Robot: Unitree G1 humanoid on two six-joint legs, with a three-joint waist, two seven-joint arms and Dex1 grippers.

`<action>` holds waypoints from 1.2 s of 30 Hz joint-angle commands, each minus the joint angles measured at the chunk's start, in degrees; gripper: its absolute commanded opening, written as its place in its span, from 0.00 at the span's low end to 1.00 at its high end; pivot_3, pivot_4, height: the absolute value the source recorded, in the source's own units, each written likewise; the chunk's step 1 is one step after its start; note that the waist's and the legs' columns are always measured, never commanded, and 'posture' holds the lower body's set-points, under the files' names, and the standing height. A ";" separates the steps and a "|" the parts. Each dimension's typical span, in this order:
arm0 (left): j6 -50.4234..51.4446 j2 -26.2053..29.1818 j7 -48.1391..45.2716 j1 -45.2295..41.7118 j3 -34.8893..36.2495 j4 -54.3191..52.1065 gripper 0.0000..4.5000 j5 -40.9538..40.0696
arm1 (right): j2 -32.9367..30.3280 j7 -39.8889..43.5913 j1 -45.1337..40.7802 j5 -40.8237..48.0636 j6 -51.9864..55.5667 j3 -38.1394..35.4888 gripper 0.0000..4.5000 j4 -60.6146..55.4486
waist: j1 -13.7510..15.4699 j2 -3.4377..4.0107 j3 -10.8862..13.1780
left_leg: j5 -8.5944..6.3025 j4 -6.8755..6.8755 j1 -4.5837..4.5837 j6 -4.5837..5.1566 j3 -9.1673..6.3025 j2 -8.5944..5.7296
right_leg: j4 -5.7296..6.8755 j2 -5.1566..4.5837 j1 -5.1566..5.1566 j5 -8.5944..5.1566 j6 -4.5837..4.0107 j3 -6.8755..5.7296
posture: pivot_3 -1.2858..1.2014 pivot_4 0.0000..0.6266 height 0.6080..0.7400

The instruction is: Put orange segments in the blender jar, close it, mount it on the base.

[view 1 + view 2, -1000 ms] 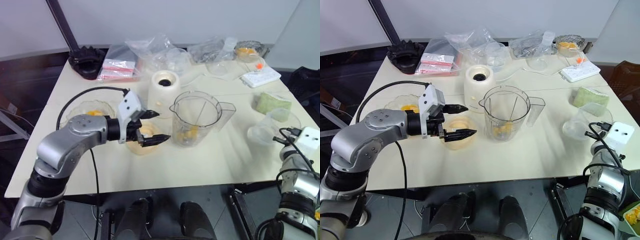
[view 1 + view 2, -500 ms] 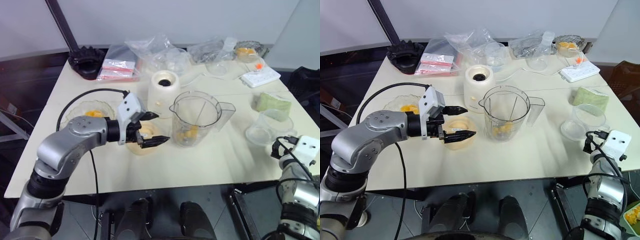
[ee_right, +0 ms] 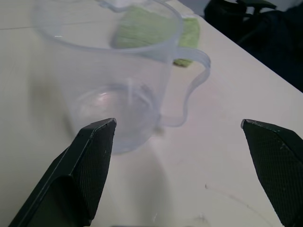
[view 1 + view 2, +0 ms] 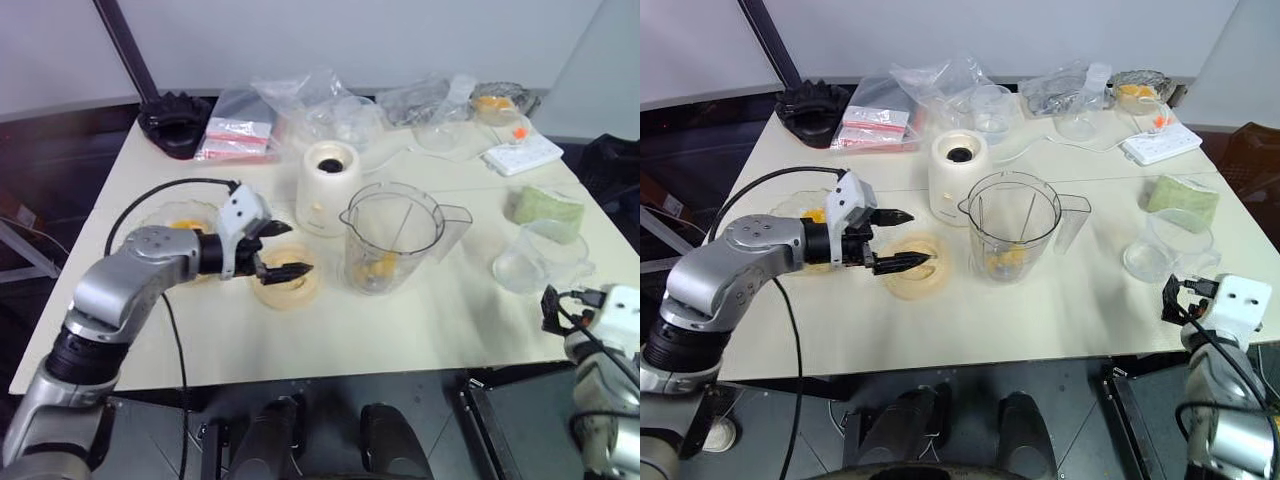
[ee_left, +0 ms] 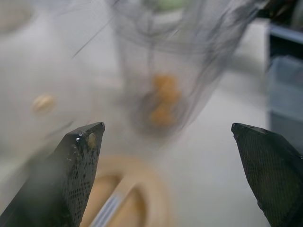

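Note:
The clear blender jar [image 4: 392,232] stands upright mid-table with a few orange segments [image 4: 381,268] at its bottom. Just behind it to the left is the white base [image 4: 327,185]. My left gripper [image 4: 298,248] hangs open and empty over a round cream-yellow lid [image 4: 287,284], its tips pointing at the jar [image 5: 165,61]. A scalloped glass bowl [image 4: 158,215] holding more segments [image 4: 818,215] lies behind that hand. My right gripper [image 3: 177,124] is open and empty at the table's front right edge.
A small clear cup [image 3: 109,80] stands just ahead of the right gripper, with a green sponge [image 4: 547,205] behind it. Along the back lie a black holder [image 4: 175,122], plastic bags [image 4: 320,100], a white power strip [image 4: 520,152] and another bowl of fruit [image 4: 492,102].
My right gripper has opened and drawn back from the small clear cup toward the table's front edge. My left gripper has shifted left and lower over the lid, still open.

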 commanded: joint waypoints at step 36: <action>-55.16 -22.56 -21.54 -28.03 -16.02 80.13 0.71 38.63 | -33.69 9.86 12.73 55.02 14.14 -9.72 1.00 -31.89 | 2.60 -0.87 0.23 | -0.53 0.41 -0.13 0.58 -0.25 0.03 | -0.77 -0.40 0.78 -0.16 0.41 -0.92 | 0.52 0.24 1.00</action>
